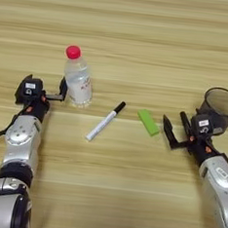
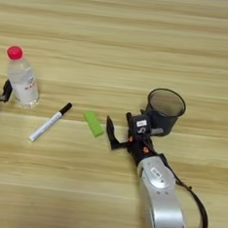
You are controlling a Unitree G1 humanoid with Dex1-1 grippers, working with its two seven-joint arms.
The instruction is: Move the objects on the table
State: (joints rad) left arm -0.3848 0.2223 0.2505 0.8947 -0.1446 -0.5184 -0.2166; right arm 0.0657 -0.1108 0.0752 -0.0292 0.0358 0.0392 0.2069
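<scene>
Mid-table: white marker (image 1: 105,121) diagonal, cap upper-right.

Both arms are built of rounded silver shells joined by black rings. The left arm (image 1: 19,142) carries a round silver disc on its shell, and a thin black cable runs off its outer side. The right arm (image 2: 157,190) bears a small pale label, with a black cable looping along its outer edge. Each black claw housing shows a white sticker and small orange accents; the right claw (image 2: 119,132) has two pointed black fingers.
</scene>
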